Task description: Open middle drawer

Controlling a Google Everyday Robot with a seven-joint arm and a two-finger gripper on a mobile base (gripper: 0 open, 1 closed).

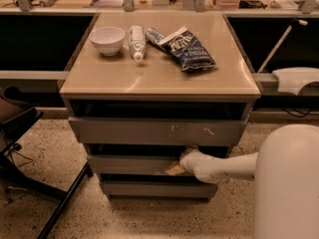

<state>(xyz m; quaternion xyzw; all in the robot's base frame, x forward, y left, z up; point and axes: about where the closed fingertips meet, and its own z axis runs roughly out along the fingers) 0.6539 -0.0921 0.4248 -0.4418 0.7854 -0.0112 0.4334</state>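
Observation:
The middle drawer [129, 165] is a wide shallow grey front in the low cabinet, below the larger scratched drawer front [149, 131] and above the narrow bottom front [154, 188]. It stands slightly proud of the cabinet, with a dark gap above it. My gripper [178, 164] is at the top edge of the middle drawer front, right of centre, with a tan tip lying on the front. My white arm [224, 168] reaches in from the right.
On the cabinet top [99, 78] are a white bowl [106, 39], a white tube [136, 42] and a dark chip bag [187, 48]. A dark chair [20, 128] with a slanting leg stands at the left. My large white arm body [286, 183] fills the lower right.

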